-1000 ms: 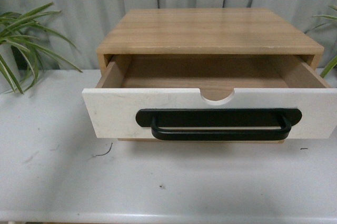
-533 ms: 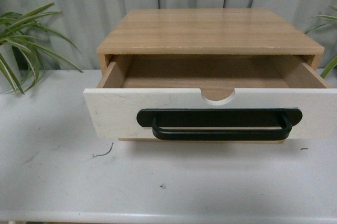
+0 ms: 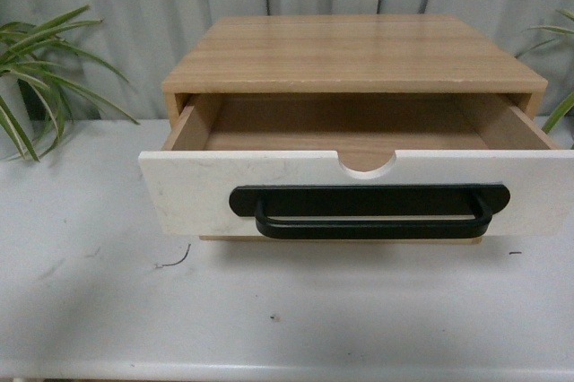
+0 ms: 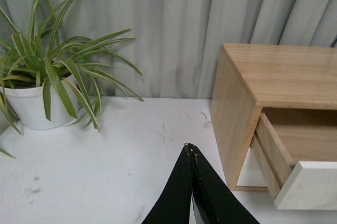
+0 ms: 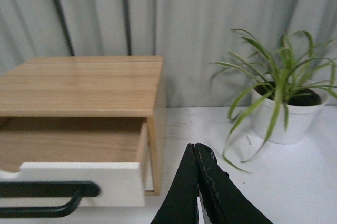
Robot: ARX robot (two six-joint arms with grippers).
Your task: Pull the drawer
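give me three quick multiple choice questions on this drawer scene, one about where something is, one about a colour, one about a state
1. Where does the potted plant stand in the right wrist view?
A. on the cabinet
B. on the table beside the cabinet
C. inside the drawer

2. What colour is the handle?
A. black
B. silver
C. wood brown

3. What state is the drawer in?
A. fully shut
B. pulled open
C. taken out and lying on the table

Answers:
1 B, its white pot sits on the white table, apart from the cabinet.
2 A, a long black bar on the white front.
3 B, its wooden inside shows in front of the cabinet.
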